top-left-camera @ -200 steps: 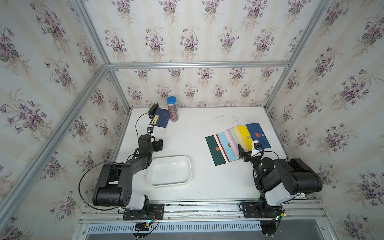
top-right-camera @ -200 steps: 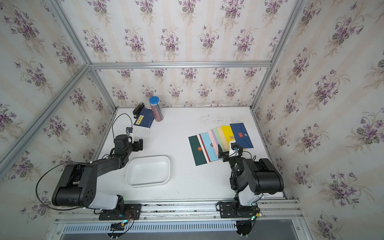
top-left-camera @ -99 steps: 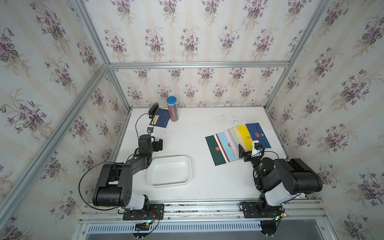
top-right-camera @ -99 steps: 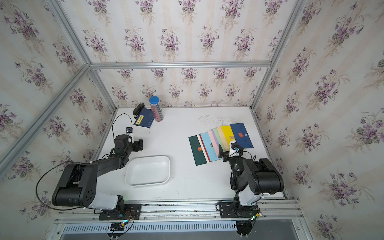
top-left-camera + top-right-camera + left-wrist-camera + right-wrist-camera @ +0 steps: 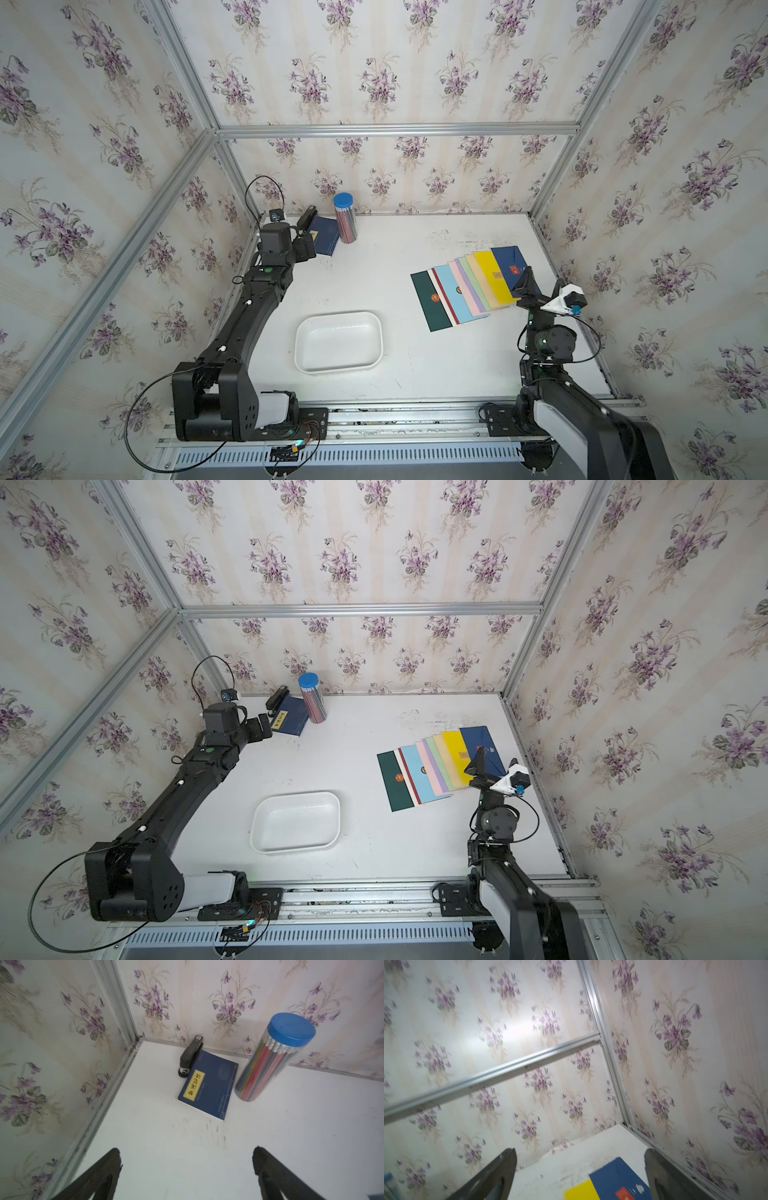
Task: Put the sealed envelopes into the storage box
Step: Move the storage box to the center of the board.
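Sealed envelopes [image 5: 469,286] lie in an overlapping fan on the right part of the white counter [image 5: 415,374]. The fan goes from a dark green envelope [image 5: 428,299] at the end nearer to the storage box [image 5: 338,349] to a dark blue envelope [image 5: 505,259] at the far right end. All of them are on the counter, outside the storage box, which stands apart from the fan, near the front edge and left of the middle. The right tool [image 5: 579,1151] hangs over the blue and yellow end of the fan, its fingers spread wide with nothing between them; it does not touch the paper. The left tool [image 5: 186,1150] is also wide open and holds nothing. It points to the far left corner, where a navy booklet [image 5: 209,1088], a black stapler [image 5: 190,1057] and a tube of pencils [image 5: 270,1059] with a blue lid are close together.
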Robot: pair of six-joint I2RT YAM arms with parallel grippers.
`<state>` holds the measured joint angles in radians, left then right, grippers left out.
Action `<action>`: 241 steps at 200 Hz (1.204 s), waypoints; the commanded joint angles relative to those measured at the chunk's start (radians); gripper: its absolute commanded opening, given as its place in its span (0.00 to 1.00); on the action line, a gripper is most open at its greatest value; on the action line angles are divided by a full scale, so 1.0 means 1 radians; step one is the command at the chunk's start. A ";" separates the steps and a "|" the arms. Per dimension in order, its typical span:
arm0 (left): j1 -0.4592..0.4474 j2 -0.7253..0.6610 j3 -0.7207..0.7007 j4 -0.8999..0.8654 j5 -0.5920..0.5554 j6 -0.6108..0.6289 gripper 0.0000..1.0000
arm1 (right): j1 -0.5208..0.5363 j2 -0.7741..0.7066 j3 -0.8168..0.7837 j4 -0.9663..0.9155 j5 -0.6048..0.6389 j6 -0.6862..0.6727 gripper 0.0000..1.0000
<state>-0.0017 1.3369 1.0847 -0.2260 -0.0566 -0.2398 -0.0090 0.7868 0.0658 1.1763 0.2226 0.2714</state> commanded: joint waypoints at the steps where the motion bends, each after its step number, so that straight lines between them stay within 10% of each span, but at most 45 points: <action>1: 0.001 -0.008 0.058 -0.367 0.300 -0.139 1.00 | 0.003 -0.188 0.111 -0.552 -0.109 0.107 1.00; 78: -0.496 -0.329 -0.157 -0.638 0.139 -0.324 0.99 | 0.007 -0.153 0.303 -1.152 -0.323 0.133 0.90; 128: -0.849 -0.172 -0.174 -0.619 -0.061 -0.543 0.96 | 0.027 -0.125 0.239 -1.168 -0.295 0.144 0.86; 186: -0.952 0.230 0.003 -0.552 -0.101 -0.594 0.82 | 0.027 -0.161 0.229 -1.179 -0.250 0.153 0.85; 241: -0.928 0.430 0.098 -0.546 -0.118 -0.590 0.44 | 0.027 -0.175 0.183 -1.135 -0.264 0.184 0.84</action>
<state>-0.9417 1.7149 1.1492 -0.7658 -0.1497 -0.8295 0.0170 0.6086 0.2646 0.0036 -0.0380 0.4320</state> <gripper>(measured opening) 0.519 0.841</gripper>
